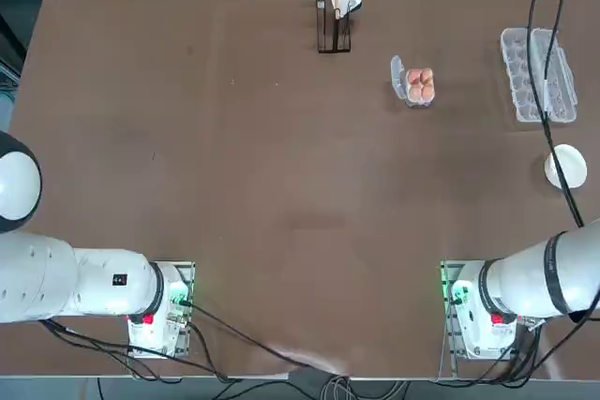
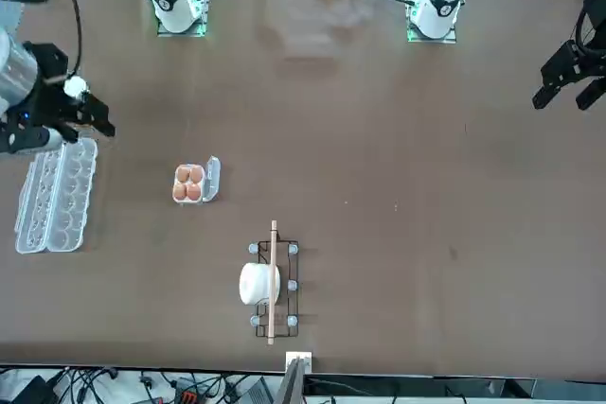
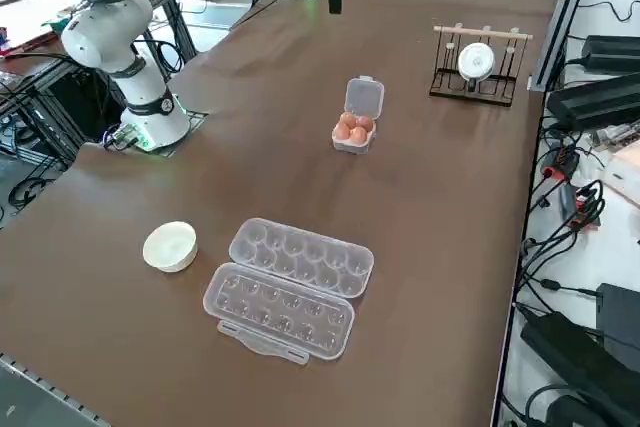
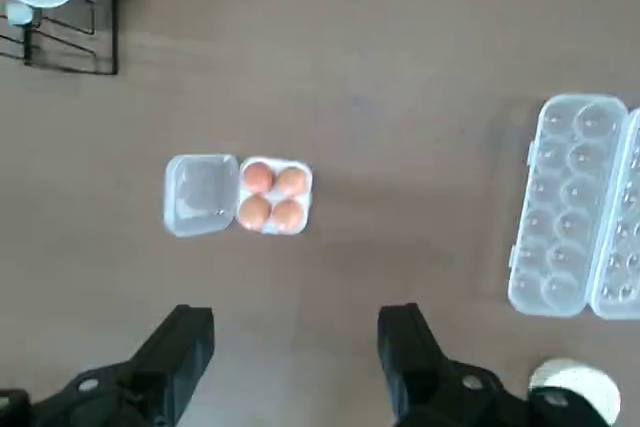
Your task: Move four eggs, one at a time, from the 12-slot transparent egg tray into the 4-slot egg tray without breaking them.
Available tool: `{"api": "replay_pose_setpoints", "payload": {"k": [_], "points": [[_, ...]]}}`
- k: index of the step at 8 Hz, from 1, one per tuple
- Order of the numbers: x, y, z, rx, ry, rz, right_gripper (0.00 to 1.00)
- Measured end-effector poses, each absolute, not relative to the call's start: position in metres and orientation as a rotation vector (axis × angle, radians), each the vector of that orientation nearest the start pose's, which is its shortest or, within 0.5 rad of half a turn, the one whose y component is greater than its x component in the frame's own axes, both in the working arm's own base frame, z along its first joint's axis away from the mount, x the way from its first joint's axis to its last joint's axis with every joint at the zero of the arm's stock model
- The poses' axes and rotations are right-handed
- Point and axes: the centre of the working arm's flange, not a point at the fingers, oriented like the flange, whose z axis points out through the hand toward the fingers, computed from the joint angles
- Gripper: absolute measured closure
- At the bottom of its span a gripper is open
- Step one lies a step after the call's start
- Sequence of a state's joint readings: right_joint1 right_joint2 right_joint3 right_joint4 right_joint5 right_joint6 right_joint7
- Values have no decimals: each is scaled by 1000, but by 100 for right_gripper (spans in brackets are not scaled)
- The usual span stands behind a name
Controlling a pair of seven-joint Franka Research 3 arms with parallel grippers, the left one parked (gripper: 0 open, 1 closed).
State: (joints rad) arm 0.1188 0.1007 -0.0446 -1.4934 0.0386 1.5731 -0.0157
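Four orange-brown eggs [image 1: 419, 84] [image 4: 272, 197] [image 3: 353, 129] fill the 2x2 cups of the small 4-slot egg tray [image 1: 397, 78] [image 4: 200, 194], whose lid flap lies open beside them. The long 12-slot transparent egg tray [image 1: 537, 75] [image 3: 290, 287] [image 4: 570, 207] lies open near the table's right edge, and every cup in it is bare. My right gripper [image 4: 295, 327] [image 2: 74, 130] hangs high over the table. It is open, holds nothing, and touches neither tray.
A white round bowl [image 1: 566, 167] [image 3: 170, 246] sits on the table just robot-side of the long tray. A black wire rack [image 1: 333, 30] [image 3: 478, 62] with a wooden stick and a white roll stands at the far edge. Cables hang over the long tray in the top view.
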Motion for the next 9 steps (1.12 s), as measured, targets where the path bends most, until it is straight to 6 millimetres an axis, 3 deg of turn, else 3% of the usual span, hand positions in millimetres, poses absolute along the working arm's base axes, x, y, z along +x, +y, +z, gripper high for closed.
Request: {"api": "replay_pose_setpoints", "payload": {"k": [2,5,9], "points": [[566,46,616,-3103,-81,37,0],[551,43,600,-3102,-68,18,0],[549,40,599,-3133,-75,10,0]]}}
